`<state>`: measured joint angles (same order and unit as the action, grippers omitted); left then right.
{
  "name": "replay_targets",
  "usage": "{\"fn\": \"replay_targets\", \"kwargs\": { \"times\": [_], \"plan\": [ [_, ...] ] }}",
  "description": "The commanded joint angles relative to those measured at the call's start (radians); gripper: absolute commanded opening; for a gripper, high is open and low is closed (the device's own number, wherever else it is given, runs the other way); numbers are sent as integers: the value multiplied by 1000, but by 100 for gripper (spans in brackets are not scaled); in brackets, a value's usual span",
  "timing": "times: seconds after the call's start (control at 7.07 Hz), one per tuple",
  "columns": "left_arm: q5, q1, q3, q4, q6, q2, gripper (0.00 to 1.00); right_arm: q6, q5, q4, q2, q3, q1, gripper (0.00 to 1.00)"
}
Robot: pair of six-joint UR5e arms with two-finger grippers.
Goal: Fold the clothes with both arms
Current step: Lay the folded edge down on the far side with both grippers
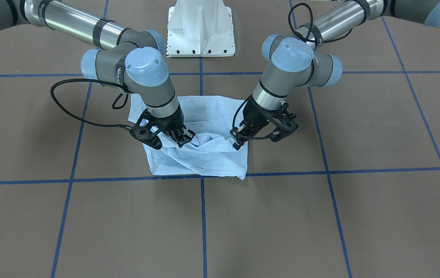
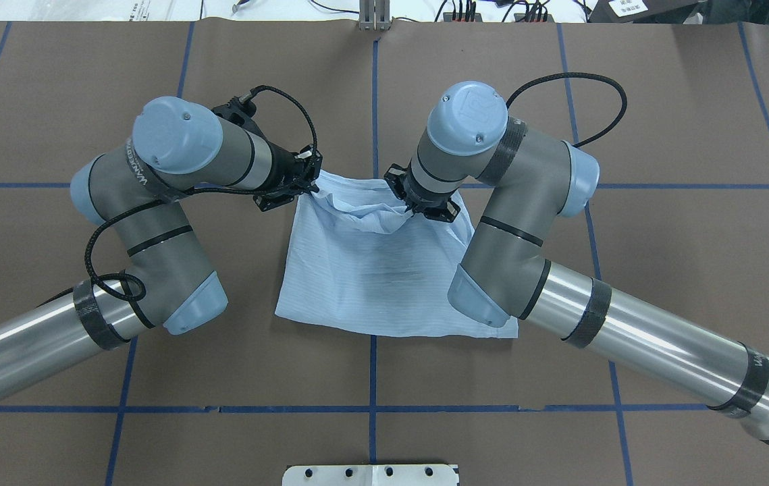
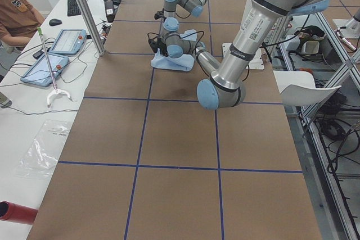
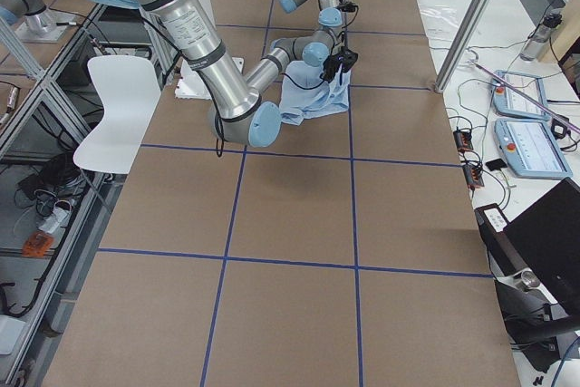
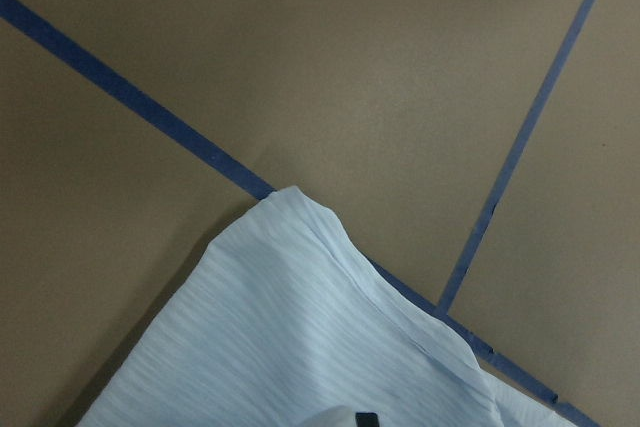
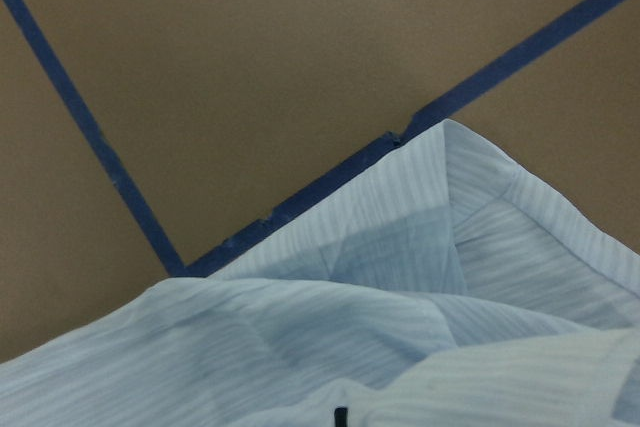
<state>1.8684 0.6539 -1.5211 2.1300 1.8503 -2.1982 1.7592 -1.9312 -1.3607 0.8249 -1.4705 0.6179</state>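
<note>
1. Shirt (image 2: pixel 384 283), light blue with fine stripes, lies roughly folded mid-table (image 2: pixel 681 101), with its far edge bunched up and lifted.
2. Left tool (image 2: pixel 304 181) is clamped on the far left corner, and right tool (image 2: pixel 416 202) is pinching the bunched edge.
3. White lettering on the right arm (image 1: pixel 69 21)'s black band is too small to read.

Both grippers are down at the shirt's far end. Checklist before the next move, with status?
1. Left gripper shut on shirt: ok, cloth rises up to it.
2. Right gripper shut on shirt: ok, same.
3. Cloth between the grippers taut: not ok, it sags and bunches.
4. Near end flat on the table: ok.
5. Which layers are pinched: cannot tell; one layer's far corners lie on the table.
</note>
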Motion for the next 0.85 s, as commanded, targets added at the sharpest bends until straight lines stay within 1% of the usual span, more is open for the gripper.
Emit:
{"fn": "replay_targets", "kwargs": {
  "times": [0.0, 0.14, 0.28, 0.42, 0.57, 0.71],
  "plan": [
    [0, 4, 24, 8, -16, -12, 0, -4, 0, 2, -3, 1, 6, 14],
    [0, 4, 32, 8, -11, -21, 0, -4, 4, 2, -3, 1, 8, 99],
    [-2, 4, 30, 10, -17, -24, 79, -4, 5, 3, -3, 1, 17, 100],
    [-2, 12, 29, 10, -19, -38, 96, -1, 3, 40, -1, 4, 29, 100],
    [2, 51, 30, 7, -20, -38, 99, 0, -6, 46, -4, 9, 45, 100],
    [11, 96, 32, -1, -45, -29, 99, 0, -8, 46, -4, 7, 49, 100]
  ]
}}
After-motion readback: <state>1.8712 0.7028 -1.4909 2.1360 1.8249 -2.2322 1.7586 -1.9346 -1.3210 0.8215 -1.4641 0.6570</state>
